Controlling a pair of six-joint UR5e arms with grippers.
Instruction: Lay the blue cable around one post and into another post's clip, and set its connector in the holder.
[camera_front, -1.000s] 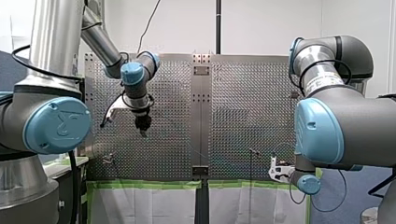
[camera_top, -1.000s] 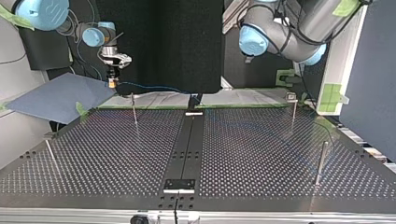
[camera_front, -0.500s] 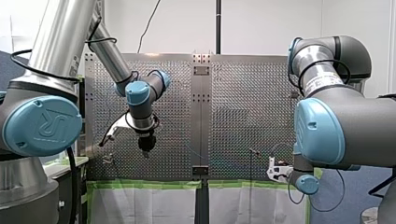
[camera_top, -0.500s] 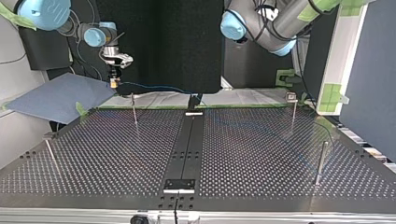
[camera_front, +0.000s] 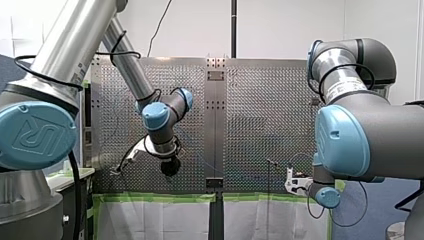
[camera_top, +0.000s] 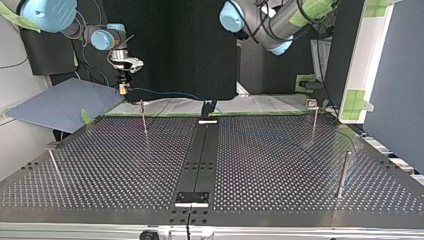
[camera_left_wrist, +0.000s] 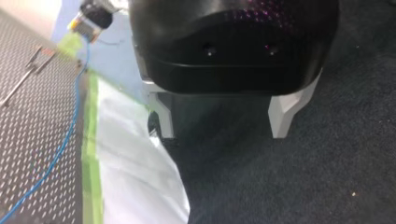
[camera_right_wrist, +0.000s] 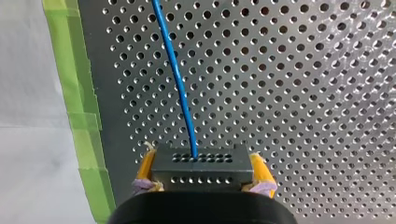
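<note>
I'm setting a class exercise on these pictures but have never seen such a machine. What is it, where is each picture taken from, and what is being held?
These are two robot arms at a perforated table with thin upright posts. The front view looks from behind the arms; the top view faces them from across the table; the other two come from cameras on the wrists. My right gripper, with yellow pads, clamps the dark connector of the blue cable. My left gripper is open and empty.

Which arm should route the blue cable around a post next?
Left, likely. My right claw is shut on the connector, blue cable trailing from it, near a post. My left claw is open and empty.
</note>
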